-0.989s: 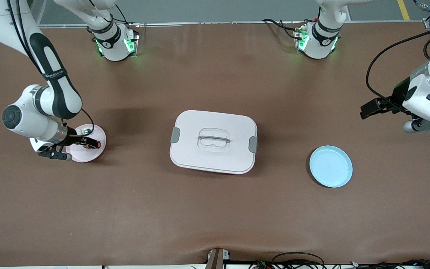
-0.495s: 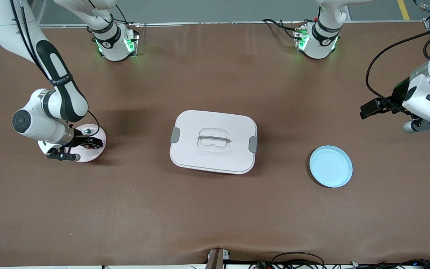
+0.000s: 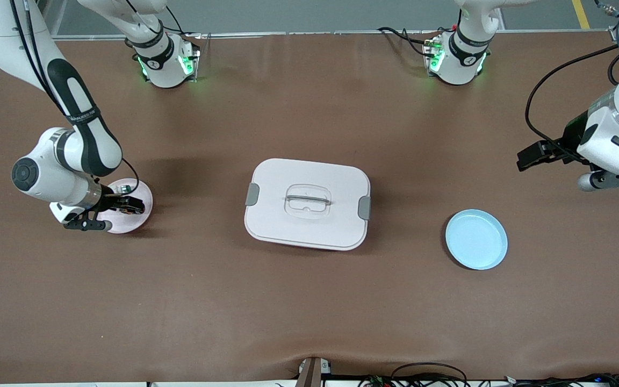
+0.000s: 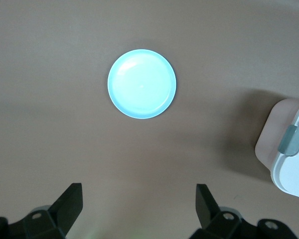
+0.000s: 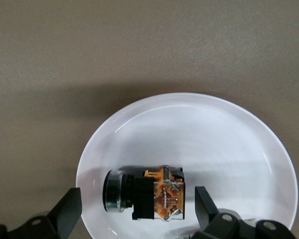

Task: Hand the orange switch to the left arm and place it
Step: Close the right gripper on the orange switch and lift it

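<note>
A: Right wrist view: the orange switch (image 5: 147, 193) is seen lying on its side on the white plate (image 5: 199, 124), at the right arm's end of the tabletop (image 3: 299, 301). The right claw (image 5: 134, 206) is spread wide around it, and nothing is held yet.

B: What could go wrong?

A: The switch is small and round, so it could be squeezed off-center and rolled away. The box (image 3: 307, 203) sits in the middle and could be bumped.

B: And the left claw (image 4: 137, 204)?

A: It is open, empty, and kept waiting high above the bare table beyond the blue plate (image 4: 141, 83). The brown tabletop looks smooth, with much bare room.
</note>
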`<state>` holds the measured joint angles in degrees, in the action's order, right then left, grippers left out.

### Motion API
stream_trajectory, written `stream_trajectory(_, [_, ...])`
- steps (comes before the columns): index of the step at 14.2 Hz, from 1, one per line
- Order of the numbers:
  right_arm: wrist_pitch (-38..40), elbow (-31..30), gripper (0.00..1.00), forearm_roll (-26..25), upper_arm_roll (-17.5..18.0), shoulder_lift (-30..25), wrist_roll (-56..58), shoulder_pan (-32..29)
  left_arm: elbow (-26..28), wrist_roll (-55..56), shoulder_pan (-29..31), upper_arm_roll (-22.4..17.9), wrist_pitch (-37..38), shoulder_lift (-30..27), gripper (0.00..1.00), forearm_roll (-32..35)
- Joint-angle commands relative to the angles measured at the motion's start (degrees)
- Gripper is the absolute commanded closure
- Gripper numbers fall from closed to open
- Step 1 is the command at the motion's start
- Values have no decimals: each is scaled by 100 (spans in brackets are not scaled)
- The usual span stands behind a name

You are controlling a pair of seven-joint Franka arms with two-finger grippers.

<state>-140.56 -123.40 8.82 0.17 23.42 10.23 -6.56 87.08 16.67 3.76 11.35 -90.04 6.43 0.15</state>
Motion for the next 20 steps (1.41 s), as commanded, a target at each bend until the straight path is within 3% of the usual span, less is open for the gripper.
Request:
stream_trajectory(1, [37,114,0,41,44,207,49,-153,10,-67,2,43,-31,-81,0,91])
stream_trajectory(11, [90,114,0,59,44,269,23,-162,11,-6,-7,60,12,-107,0,82])
stream_trajectory(12, [116,114,5,59,44,269,23,-162,2,-32,1,52,-14,-98,0,82])
stream_trajectory(15, [177,132,89,94,44,269,5,-258,2,-85,28,52,-49,-89,0,82])
stream_trajectory(16, [282,193,100,120,44,269,-12,-258,-7,-94,28,52,-75,-89,0,82])
stream_trajectory(20, [1493,921,100,129,61,260,-871,-171,-16,-102,37,43,-93,-116,0,82])
